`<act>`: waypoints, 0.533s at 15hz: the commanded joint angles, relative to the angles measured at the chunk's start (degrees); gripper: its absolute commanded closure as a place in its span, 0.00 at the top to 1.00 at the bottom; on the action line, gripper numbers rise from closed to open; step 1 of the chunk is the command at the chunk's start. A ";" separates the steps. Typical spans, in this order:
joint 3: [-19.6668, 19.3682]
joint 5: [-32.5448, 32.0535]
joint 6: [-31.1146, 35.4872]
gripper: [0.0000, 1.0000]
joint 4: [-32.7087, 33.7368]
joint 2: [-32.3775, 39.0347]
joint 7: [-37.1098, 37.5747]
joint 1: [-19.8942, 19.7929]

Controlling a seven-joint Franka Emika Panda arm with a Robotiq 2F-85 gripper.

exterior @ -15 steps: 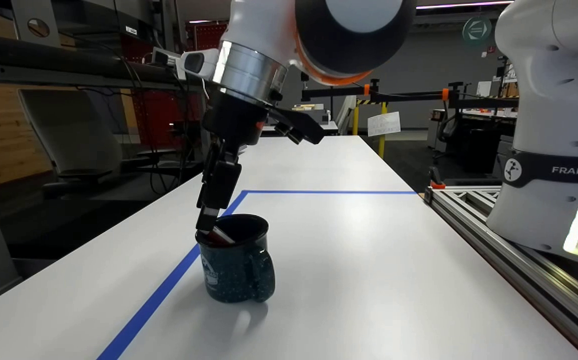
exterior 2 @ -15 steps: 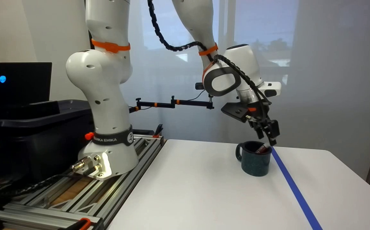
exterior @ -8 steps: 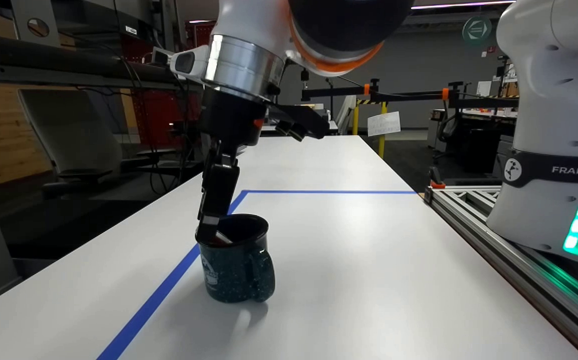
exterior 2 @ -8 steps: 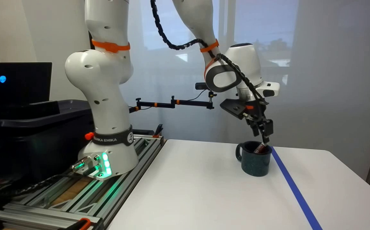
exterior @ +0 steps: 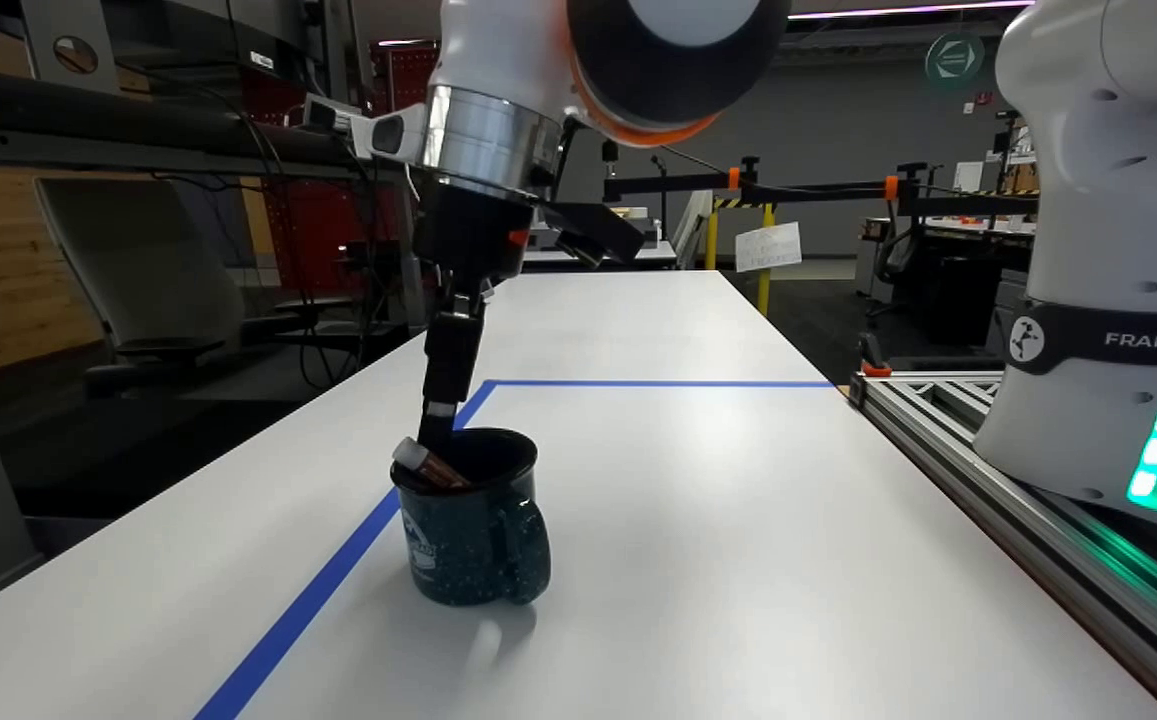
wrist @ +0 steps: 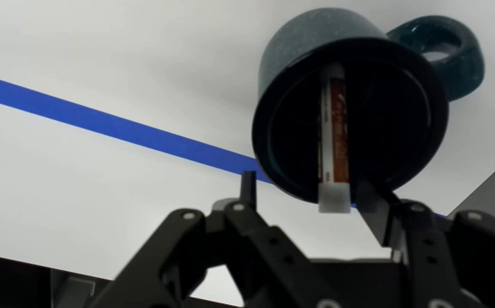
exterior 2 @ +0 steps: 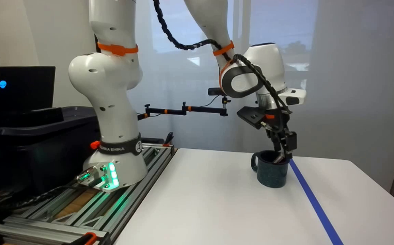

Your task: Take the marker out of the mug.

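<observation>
The dark blue-green speckled mug stands upright on the white table in both exterior views and in the wrist view. The reddish-brown marker leans inside it, its pale end over the rim. The marker also shows in both exterior views. My gripper is open at the mug's rim. Its fingers stand apart on either side of the marker's pale end, with the right finger closer. Nothing is held. The gripper also shows in both exterior views.
Blue tape runs along the table beside the mug. The mug's handle points away from the gripper. The robot base stands on a metal frame at the table's edge.
My gripper shifts a little sideways over the rim, slightly to the right in the first exterior view. The marker's pale end is now uncovered. The base light turned green. The mug stays put.
</observation>
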 commanded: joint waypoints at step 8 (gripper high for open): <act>3.19 -0.39 -2.29 0.52 0.28 -0.65 1.73 -0.95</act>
